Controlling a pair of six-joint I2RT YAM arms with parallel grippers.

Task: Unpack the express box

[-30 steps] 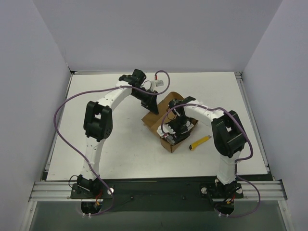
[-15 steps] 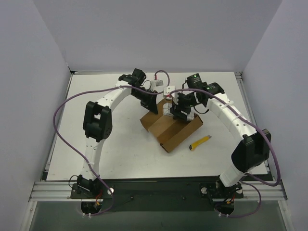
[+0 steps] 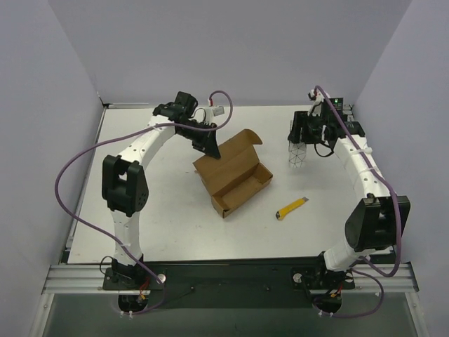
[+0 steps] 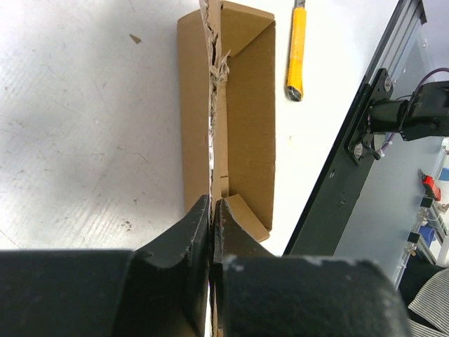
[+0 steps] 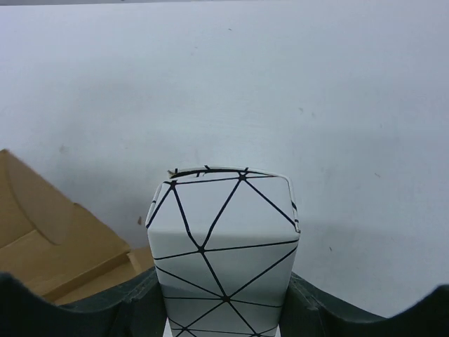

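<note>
Express box [image 3: 235, 179]: plain brown card, inside and out. Block [image 5: 223, 246]: white, black lines in a triangle mesh. Utility knife [image 3: 292, 208]: yellow, dark tip. Table [image 3: 168, 217]: white. My left hand [image 4: 212, 207], my right hand [image 5: 223, 281]: black.

the express box [image 3: 235, 184] sits mid-table [image 3: 154, 210], flap up on its far side. the left gripper [image 3: 210, 150] pinches the flap's edge. the knife [image 3: 291, 208] lies right of the box, nearer the bases. the block [image 3: 297, 156] is right and farther back, in the right gripper [image 3: 299, 140].
</note>
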